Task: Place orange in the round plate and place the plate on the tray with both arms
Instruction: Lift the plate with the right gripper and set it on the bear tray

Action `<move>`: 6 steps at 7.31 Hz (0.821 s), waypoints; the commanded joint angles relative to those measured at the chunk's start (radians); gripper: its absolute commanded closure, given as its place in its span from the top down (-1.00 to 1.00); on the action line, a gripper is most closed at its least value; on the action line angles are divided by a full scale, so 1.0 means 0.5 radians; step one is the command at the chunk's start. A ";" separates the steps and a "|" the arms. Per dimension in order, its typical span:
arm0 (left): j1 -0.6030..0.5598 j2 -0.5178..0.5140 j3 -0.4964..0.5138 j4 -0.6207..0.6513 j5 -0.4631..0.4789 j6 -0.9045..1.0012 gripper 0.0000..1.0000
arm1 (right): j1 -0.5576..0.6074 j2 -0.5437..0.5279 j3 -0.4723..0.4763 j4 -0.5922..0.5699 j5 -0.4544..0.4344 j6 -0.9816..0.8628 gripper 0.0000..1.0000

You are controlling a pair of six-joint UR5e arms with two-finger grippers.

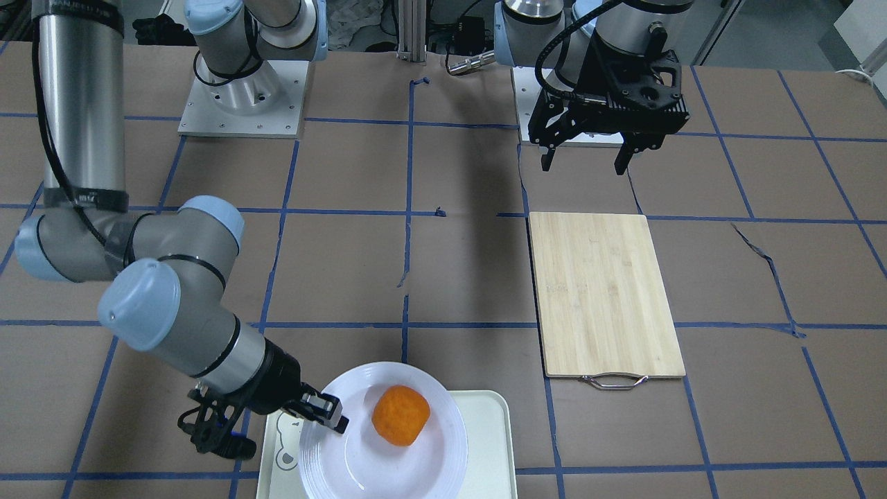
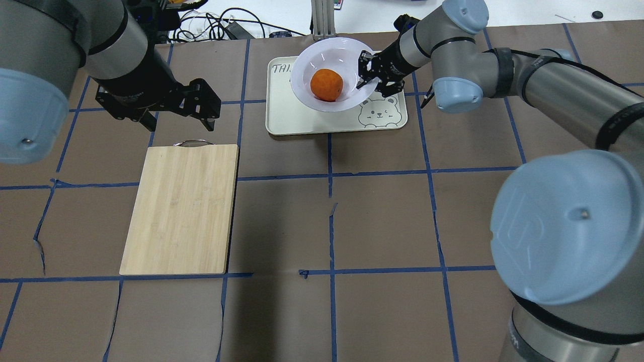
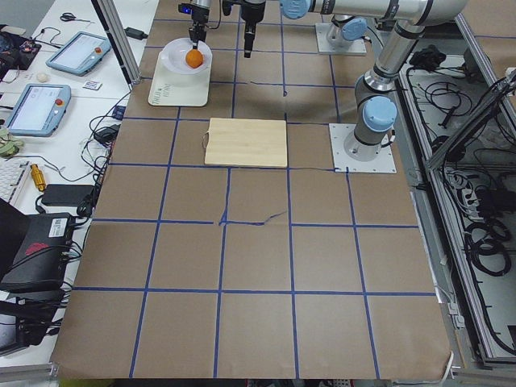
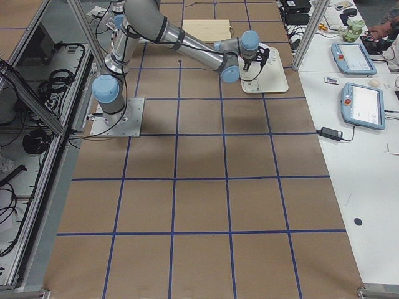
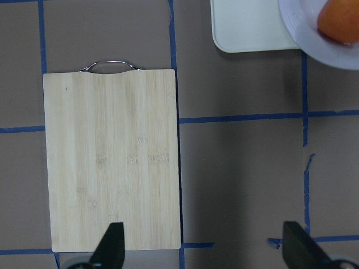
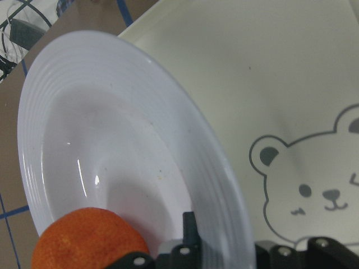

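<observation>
The orange (image 1: 400, 414) (image 2: 326, 85) lies in the sunken centre of the white round plate (image 1: 388, 478) (image 2: 302, 65). My right gripper (image 1: 332, 416) (image 2: 365, 75) is shut on the plate's rim, one finger inside and one under it. It holds the plate tilted over the far part of the cream tray (image 1: 485, 416) (image 2: 302, 120). In the right wrist view the plate (image 6: 140, 140) hangs above the tray (image 6: 291, 84) beside the bear face, casting a shadow. My left gripper (image 1: 585, 163) (image 2: 179, 125) (image 5: 205, 246) hovers open and empty above the table, near the board's handle end.
A bamboo cutting board (image 1: 606, 294) (image 2: 181, 208) with a metal handle lies on the brown table on my left side. Cables and an upright post sit beyond the tray at the table's far edge. Tablets lie on the side bench (image 3: 48, 81).
</observation>
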 commanded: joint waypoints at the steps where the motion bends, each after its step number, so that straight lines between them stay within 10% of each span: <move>1: 0.000 0.000 0.000 0.000 0.000 0.004 1.00 | 0.000 0.199 -0.189 -0.004 0.004 0.031 -0.84; 6: 0.000 0.000 0.000 0.000 0.003 0.004 1.00 | -0.006 0.221 -0.094 -0.007 -0.026 0.037 -0.41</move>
